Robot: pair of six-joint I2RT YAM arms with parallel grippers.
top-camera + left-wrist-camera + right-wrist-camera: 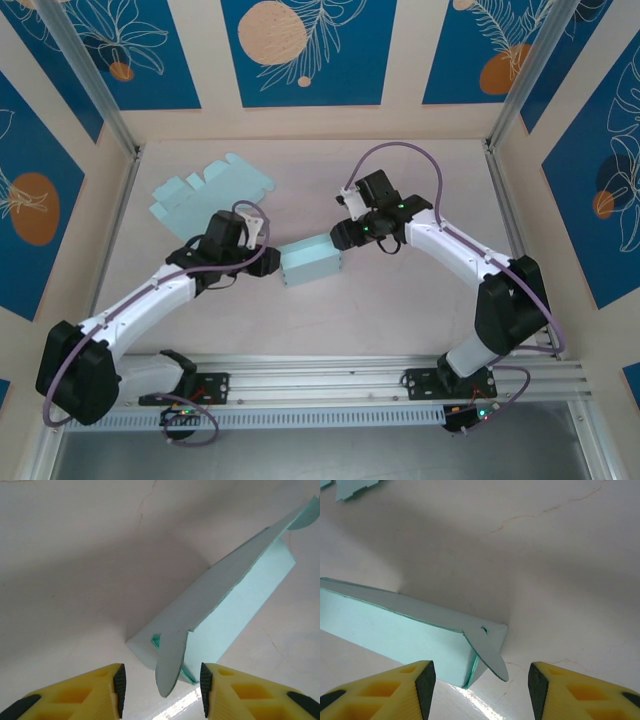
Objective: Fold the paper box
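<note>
A pale mint paper box (311, 262) lies folded on the table between the two arms. In the left wrist view the box (235, 600) runs away to the upper right, and its rounded end tab (170, 665) sticks out between my open left gripper (162, 687) fingers without touching them. In the right wrist view the box (390, 630) stretches to the left, its other end tab (490, 652) hanging loose between the fingers of my open right gripper (481, 690). From above, the left gripper (262, 240) sits at the box's left end and the right gripper (345, 233) at its right end.
A second, unfolded mint box blank (210, 190) lies flat at the back left of the table; its corner (350, 487) shows at the top left of the right wrist view. Aluminium frame posts (500, 120) and patterned walls enclose the table.
</note>
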